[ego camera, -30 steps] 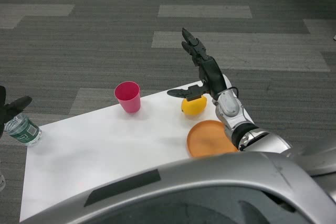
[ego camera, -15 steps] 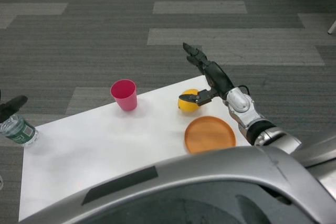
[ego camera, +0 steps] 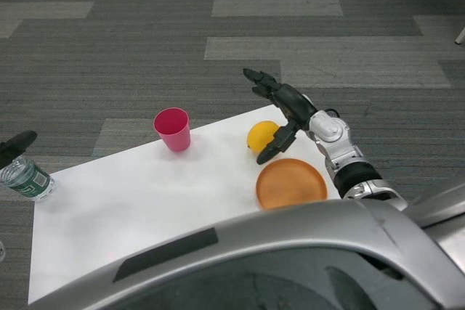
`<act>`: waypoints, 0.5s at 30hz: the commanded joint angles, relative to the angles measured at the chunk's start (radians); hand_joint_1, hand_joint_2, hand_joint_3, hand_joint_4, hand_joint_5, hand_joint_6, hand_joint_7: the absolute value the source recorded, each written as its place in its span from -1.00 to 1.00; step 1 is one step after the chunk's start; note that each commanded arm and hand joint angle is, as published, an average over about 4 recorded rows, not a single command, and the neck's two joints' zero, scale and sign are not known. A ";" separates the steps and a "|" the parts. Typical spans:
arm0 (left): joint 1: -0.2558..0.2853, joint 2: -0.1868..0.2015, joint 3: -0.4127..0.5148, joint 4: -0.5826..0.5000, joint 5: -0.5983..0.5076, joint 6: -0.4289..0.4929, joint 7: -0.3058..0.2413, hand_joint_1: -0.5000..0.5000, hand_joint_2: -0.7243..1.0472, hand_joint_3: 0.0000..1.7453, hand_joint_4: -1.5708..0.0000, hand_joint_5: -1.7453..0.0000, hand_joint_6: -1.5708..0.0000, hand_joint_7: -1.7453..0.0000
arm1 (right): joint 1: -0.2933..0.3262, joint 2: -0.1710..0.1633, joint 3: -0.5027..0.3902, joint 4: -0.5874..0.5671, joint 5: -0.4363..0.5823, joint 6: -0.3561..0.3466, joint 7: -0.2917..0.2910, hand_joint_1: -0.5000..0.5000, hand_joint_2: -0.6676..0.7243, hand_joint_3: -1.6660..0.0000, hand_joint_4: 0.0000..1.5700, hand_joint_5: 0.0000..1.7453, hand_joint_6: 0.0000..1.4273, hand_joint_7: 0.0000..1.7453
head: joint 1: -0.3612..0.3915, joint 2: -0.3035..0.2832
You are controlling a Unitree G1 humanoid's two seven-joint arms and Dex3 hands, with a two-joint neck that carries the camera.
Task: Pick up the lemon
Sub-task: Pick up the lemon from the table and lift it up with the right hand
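The left hand (ego camera: 16, 146) is cut off at the frame's left edge above a clear ribbed bottle (ego camera: 25, 179); its state cannot be told. The right hand (ego camera: 280, 114), fingers spread, touches the smooth round lemon (ego camera: 260, 136) near the table's (ego camera: 145, 208) far edge without gripping it, beside a flat orange plate (ego camera: 290, 183).

Floor (ego camera: 109, 56): grey carpet tiles, darker and paler bands alternating. White table (ego camera: 131, 208) on it. Even, diffuse light; soft shadows.
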 commanded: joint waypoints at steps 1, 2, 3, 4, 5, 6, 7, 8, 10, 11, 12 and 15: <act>-0.018 -0.006 0.007 0.002 0.000 -0.006 0.002 1.00 0.90 -0.93 0.90 1.00 1.00 1.00 | -0.012 -0.007 -0.007 -0.010 -0.011 0.037 0.003 0.42 0.45 0.90 -1.00 -0.31 -1.00 -1.00 | -0.001 -0.002; -0.018 -0.006 0.007 0.002 0.000 -0.006 0.002 1.00 0.90 -0.95 0.90 1.00 1.00 1.00 | -0.014 -0.009 -0.006 -0.010 -0.011 0.039 0.003 0.42 0.43 0.90 -1.00 -0.28 -1.00 -1.00 | -0.001 -0.002; -0.018 -0.006 0.007 0.003 0.000 -0.006 0.002 1.00 0.90 -0.95 0.90 1.00 1.00 1.00 | -0.017 -0.011 -0.005 -0.010 -0.011 0.042 0.003 0.42 0.41 0.90 -1.00 -0.25 -1.00 -1.00 | -0.001 -0.002; -0.018 -0.007 0.007 0.003 0.000 -0.006 0.002 1.00 0.90 -0.95 0.90 1.00 1.00 1.00 | -0.020 -0.012 -0.005 -0.009 -0.011 0.044 0.003 0.42 0.39 0.93 -1.00 -0.22 -1.00 -1.00 | -0.001 -0.002; -0.018 -0.007 0.007 0.003 0.000 -0.006 0.002 1.00 0.90 -0.93 0.90 1.00 1.00 1.00 | -0.023 -0.013 -0.005 -0.007 -0.011 0.048 0.003 0.42 0.36 0.93 -1.00 -0.22 -1.00 -1.00 | -0.002 -0.002; -0.018 -0.007 0.007 0.003 0.000 -0.006 0.002 1.00 0.90 -0.90 0.90 1.00 1.00 1.00 | -0.027 -0.014 -0.005 -0.005 -0.011 0.053 0.003 0.42 0.36 0.93 -1.00 -0.22 -1.00 -1.00 | -0.002 -0.002; -0.018 -0.007 0.007 0.003 0.000 -0.006 0.002 1.00 0.90 -0.90 0.90 1.00 1.00 1.00 | -0.031 -0.015 -0.005 0.000 -0.009 0.062 0.002 0.44 0.36 0.93 -1.00 -0.22 -1.00 -1.00 | -0.002 -0.002; -0.018 -0.007 0.007 0.003 0.000 -0.006 0.002 1.00 0.90 -0.90 0.90 1.00 1.00 1.00 | -0.036 -0.017 -0.006 0.004 -0.007 0.071 0.002 0.46 0.36 0.90 -1.00 -0.22 -1.00 -1.00 | -0.002 -0.002; -0.018 -0.007 0.007 0.003 0.000 -0.006 0.002 1.00 0.90 -0.90 0.90 1.00 1.00 1.00 | -0.044 -0.018 -0.008 0.012 -0.003 0.089 0.000 0.50 0.34 0.93 -1.00 -0.17 -1.00 -1.00 | -0.002 -0.002; -0.018 -0.008 0.007 0.004 0.000 -0.006 0.002 1.00 0.90 -0.90 0.90 1.00 1.00 1.00 | -0.048 -0.018 -0.007 0.015 -0.003 0.094 -0.003 0.50 0.32 0.95 -1.00 -0.14 -1.00 -1.00 | -0.002 -0.002; -0.018 -0.008 0.007 0.004 0.000 -0.006 0.002 1.00 0.90 -0.90 0.90 1.00 1.00 1.00 | -0.051 -0.018 -0.007 0.019 -0.003 0.099 -0.006 0.50 0.30 0.95 -1.00 -0.11 -1.00 -1.00 | -0.002 -0.002; -0.018 -0.009 0.007 0.005 0.000 -0.006 0.002 1.00 0.90 -0.90 0.90 1.00 1.00 1.00 | -0.063 -0.017 -0.002 0.030 -0.010 0.108 -0.019 0.50 0.27 0.90 -1.00 -0.11 -1.00 -1.00 | -0.004 -0.004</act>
